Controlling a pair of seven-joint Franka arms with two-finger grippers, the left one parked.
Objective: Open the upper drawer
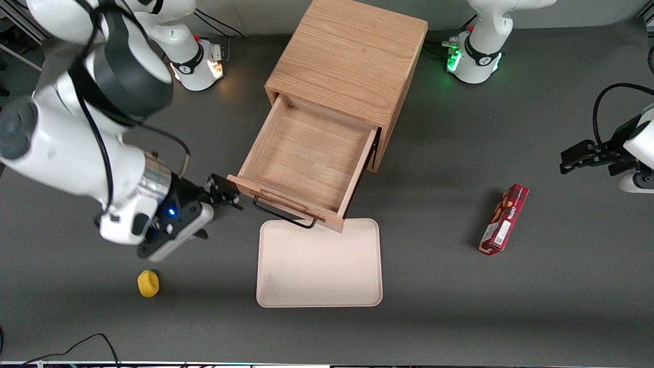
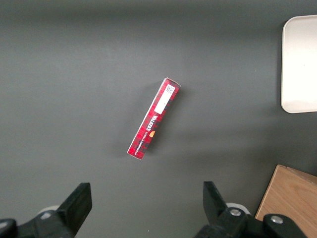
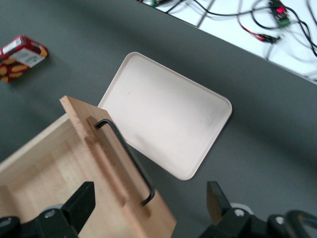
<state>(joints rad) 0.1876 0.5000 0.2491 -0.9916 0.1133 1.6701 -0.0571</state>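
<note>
The upper drawer (image 1: pixel 306 158) of the light-oak cabinet (image 1: pixel 347 56) stands pulled far out, its bare wooden inside showing. Its black wire bar handle (image 1: pixel 283 214) runs along the front panel, over the edge of a tray. My gripper (image 1: pixel 225 193) is open and holds nothing. It hovers just off the drawer front's corner toward the working arm's end. In the right wrist view the drawer (image 3: pixel 59 163) and the handle (image 3: pixel 130 159) lie under the open gripper (image 3: pixel 151 203), with the handle's end between the spread fingers and untouched. The lower drawer is hidden beneath.
A cream tray (image 1: pixel 319 263) lies on the grey table in front of the drawer; it also shows in the right wrist view (image 3: pixel 166 111). A red snack box (image 1: pixel 504 219) lies toward the parked arm's end. A small yellow object (image 1: pixel 148 283) lies nearer the camera than my gripper.
</note>
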